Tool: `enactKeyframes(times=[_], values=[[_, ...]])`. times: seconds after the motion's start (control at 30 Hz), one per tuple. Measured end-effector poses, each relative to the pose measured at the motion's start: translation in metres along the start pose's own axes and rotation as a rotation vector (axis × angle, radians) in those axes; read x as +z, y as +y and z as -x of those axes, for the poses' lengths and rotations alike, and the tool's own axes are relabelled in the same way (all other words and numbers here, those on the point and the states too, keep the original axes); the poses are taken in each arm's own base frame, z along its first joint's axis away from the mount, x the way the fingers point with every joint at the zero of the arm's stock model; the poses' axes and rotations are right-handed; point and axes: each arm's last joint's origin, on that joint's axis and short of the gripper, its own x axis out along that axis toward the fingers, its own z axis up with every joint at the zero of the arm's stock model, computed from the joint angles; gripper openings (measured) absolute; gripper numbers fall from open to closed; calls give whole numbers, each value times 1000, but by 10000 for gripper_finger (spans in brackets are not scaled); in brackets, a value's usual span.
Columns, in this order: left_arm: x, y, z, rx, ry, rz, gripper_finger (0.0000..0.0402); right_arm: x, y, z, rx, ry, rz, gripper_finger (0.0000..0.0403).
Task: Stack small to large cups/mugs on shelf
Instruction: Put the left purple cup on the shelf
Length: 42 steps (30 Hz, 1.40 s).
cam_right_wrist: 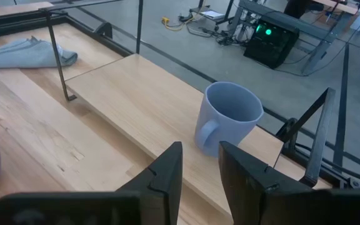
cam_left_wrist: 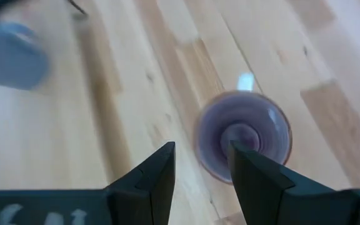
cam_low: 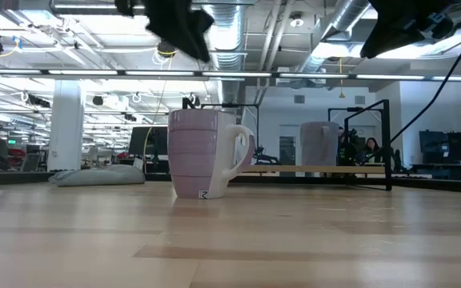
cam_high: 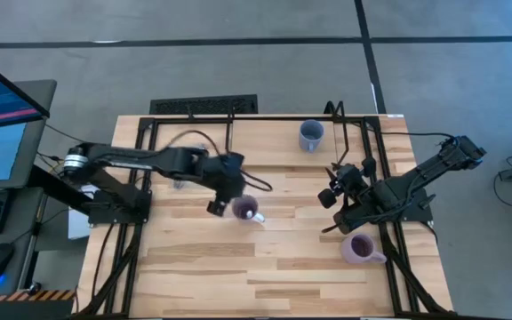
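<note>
The small purple ceramic mug [cam_high: 246, 210] stands mid-table, right under the left gripper [cam_left_wrist: 200, 178], whose fingers are spread apart. It looks rigid, glossy and breakable; I'd pinch its rim wall. The right gripper [cam_right_wrist: 200, 165], slightly parted, faces the blue-grey mug [cam_right_wrist: 227, 119] on the shelf [cam_right_wrist: 136, 94].

A: Which colours mark the mugs?

B: The mug on the shelf [cam_right_wrist: 227, 125] is blue-grey. The mug at mid-table [cam_high: 246, 210] is purple with a white patch, and the mug near the right arm's base [cam_high: 359, 248] is pale lilac.

A: And the surroundings?

B: The table [cam_high: 194, 267] shows light wooden strips in varied tan tones. The shelf [cam_right_wrist: 136, 103] pairs a pale board with a black tube frame. Both arms are dark, and the folded cloth [cam_right_wrist: 27, 52] is grey.
</note>
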Motion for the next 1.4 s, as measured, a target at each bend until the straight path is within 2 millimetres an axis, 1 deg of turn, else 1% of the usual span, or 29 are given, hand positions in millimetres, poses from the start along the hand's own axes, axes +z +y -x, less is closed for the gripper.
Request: enactKeyframes(times=[0.1,0.2,0.3,0.43,0.53,0.63,0.77,0.87,1.0,1.07,1.13,1.27,1.4], values=[[-1,4,34,36,-95,40,139,0,1,1,9,-3,-12,124],[-6,1,66,63,-226,59,139,1,3,1,19,-5,-33,124],[-21,-6,92,102,-338,84,139,1,4,1,24,-6,-41,124],[-51,-20,112,156,-466,133,139,2,6,1,32,-11,6,124],[-76,-33,113,190,-545,159,139,5,11,1,63,-27,44,124],[-100,-44,107,227,-593,187,139,10,20,1,107,-57,54,124],[-124,-55,98,258,-690,198,139,19,31,1,179,-80,32,124],[-137,-60,90,275,-743,203,139,22,38,0,215,-81,36,124],[-150,-67,76,273,-763,224,139,18,50,-9,221,-50,58,124],[-155,-69,70,265,-761,238,139,13,59,-16,241,-6,107,124],[-159,-71,63,255,-761,256,139,7,72,-23,265,21,159,124],[-164,-74,54,232,-747,277,139,-4,99,-35,274,6,244,124],[-168,-76,49,227,-728,274,139,-15,124,-46,294,-21,246,124]])
